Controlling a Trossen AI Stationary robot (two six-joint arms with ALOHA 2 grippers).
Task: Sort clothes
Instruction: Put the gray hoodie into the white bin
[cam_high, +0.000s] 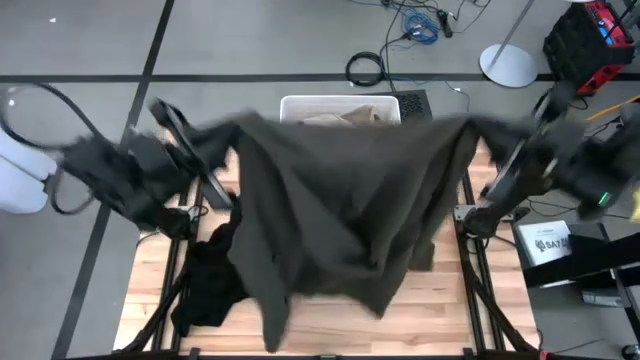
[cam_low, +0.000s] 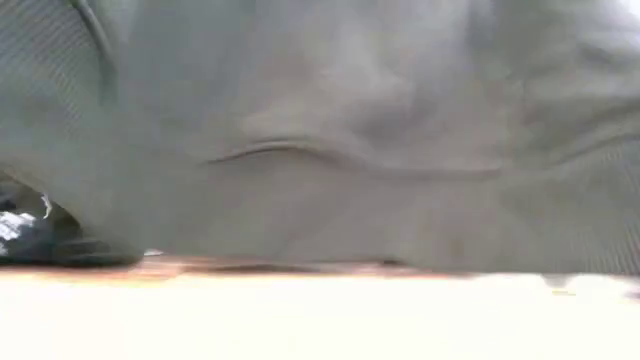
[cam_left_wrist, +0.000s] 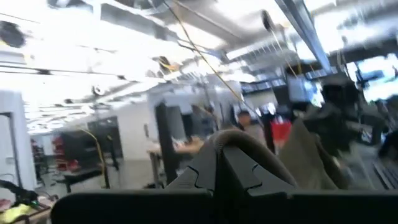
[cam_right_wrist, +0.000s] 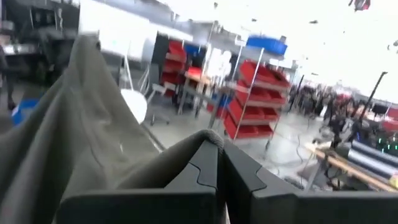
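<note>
Olive-green garment (cam_high: 340, 210), one, held spread above table by left gripper (cam_left_wrist: 219, 163) and right gripper (cam_right_wrist: 219, 163), both clamped on it; one black garment (cam_high: 212, 280) at table's left edge.

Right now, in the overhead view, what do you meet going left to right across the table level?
Left gripper shut on the olive garment's corner → black clothes on the table → olive garment stretched in the air → right gripper shut on its other corner.

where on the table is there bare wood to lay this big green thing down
Bare wood shows at the table's front right, right of the hanging olive-green garment. The front left is crowded by the black clothes. The white bin already holds fabric. Left gripper and right gripper both pinch the garment.
</note>
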